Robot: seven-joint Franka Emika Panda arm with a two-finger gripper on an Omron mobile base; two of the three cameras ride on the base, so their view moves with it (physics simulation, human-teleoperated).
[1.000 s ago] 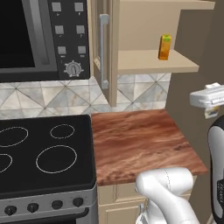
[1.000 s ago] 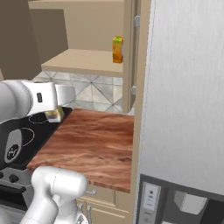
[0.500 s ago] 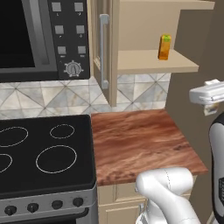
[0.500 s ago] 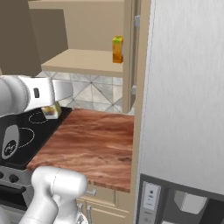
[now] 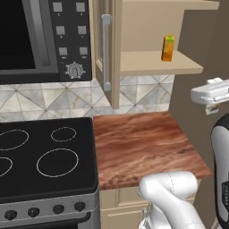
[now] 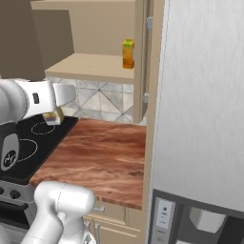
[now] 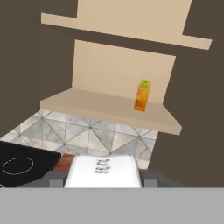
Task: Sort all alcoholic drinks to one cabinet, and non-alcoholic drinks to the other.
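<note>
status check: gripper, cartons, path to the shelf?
Gripper shut on white-cream carton. Orange-yellow carton upright on narrower cabinet's shelf. Nothing between hand and shelf.

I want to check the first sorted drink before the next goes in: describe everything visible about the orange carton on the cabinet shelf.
The orange carton is a small, tall rectangular box, orange-yellow with a green patch near its top, looking like printed card. It stands upright on the pale shelf of the open narrower cabinet, towards the right end as the left base view shows it. Only its base touches the shelf; nothing else stands beside it. In the hand view it sits ahead and above the white carton that the gripper carries.
</note>
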